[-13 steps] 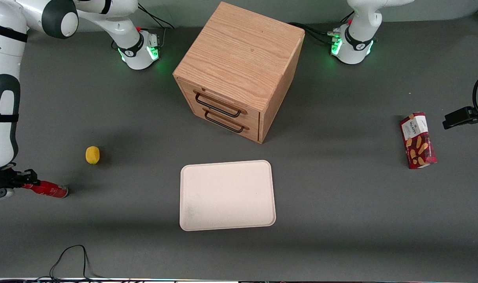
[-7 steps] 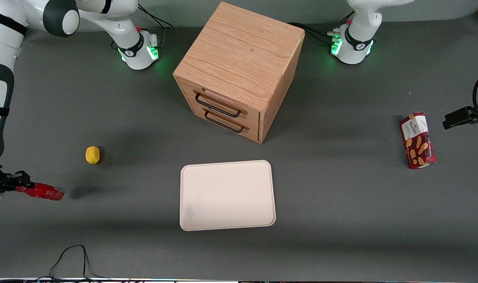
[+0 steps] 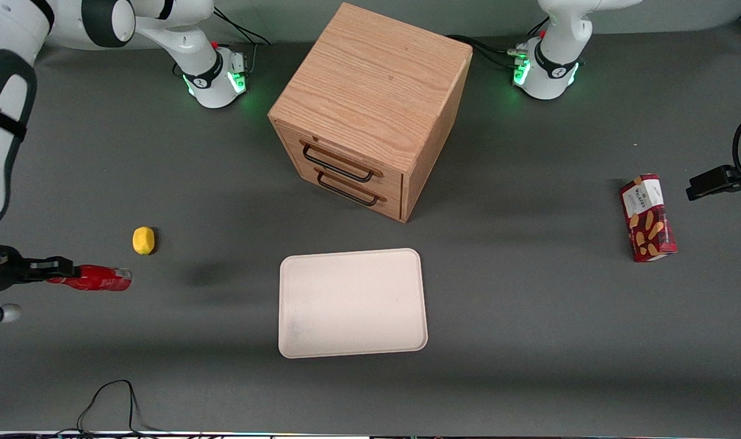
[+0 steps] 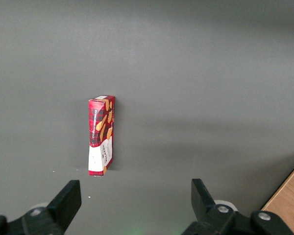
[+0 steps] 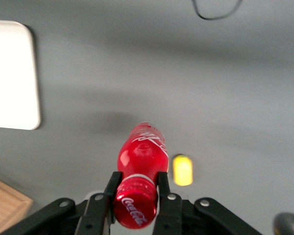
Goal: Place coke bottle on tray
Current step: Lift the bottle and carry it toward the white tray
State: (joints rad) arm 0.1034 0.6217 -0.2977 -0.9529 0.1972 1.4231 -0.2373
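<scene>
My right gripper [image 3: 58, 272] hangs above the table at the working arm's end, shut on the cap end of the coke bottle [image 3: 96, 278]. The small red bottle hangs roughly upright in the air, its base pointing down, with its shadow on the mat between it and the tray. In the right wrist view the black fingers [image 5: 163, 188] clamp the red cap and neck of the coke bottle [image 5: 141, 156], gripper [image 5: 137, 188]. The cream-pink tray [image 5: 12, 73] lies flat and bare in front of the drawer cabinet, nearer the front camera.
A yellow lemon [image 3: 143, 239] lies on the mat close to the bottle, a little farther from the front camera. The wooden drawer cabinet [image 3: 370, 110] stands mid-table. A red snack box [image 3: 647, 217] lies toward the parked arm's end.
The gripper has lifted the coke bottle off the mat and carried it toward the tray. Its shadow has moved away from the bottle toward the tray.
</scene>
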